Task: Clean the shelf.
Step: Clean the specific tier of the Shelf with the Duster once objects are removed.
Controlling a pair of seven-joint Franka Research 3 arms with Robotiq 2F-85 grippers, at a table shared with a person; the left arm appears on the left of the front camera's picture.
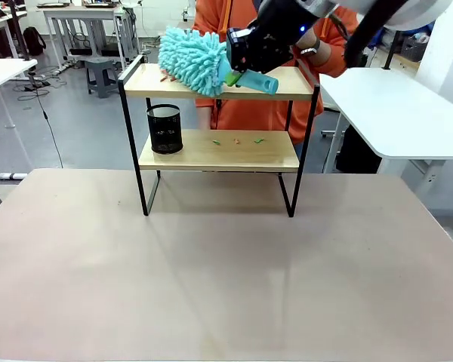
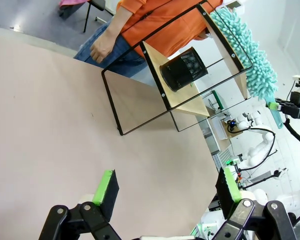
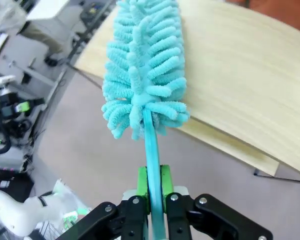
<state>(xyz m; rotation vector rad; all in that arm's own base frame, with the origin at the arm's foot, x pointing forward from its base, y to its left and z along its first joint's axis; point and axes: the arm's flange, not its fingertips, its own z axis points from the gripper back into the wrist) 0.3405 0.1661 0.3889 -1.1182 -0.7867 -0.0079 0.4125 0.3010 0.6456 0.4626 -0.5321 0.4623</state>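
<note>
The shelf [image 1: 211,154] stands at the far side of the table, two light wood boards in a black frame. A fluffy turquoise duster [image 1: 192,59] lies on the left half of its top board [image 3: 240,85]. My right gripper [image 1: 234,74] is shut on the duster's handle [image 3: 151,150], reaching in from the upper right. Small green and orange bits [image 1: 238,140] lie on the lower board. My left gripper [image 2: 167,187] hangs open above the bare table, well short of the shelf [image 2: 187,102], nothing between its green pads [image 2: 106,185].
A black mesh cup [image 1: 164,128] stands on the left of the lower board. A person in orange [image 1: 249,113] stands right behind the shelf, one hand [image 2: 102,47] hanging down. A white side table [image 1: 400,113] is at the right. The tabletop [image 1: 226,271] in front is bare.
</note>
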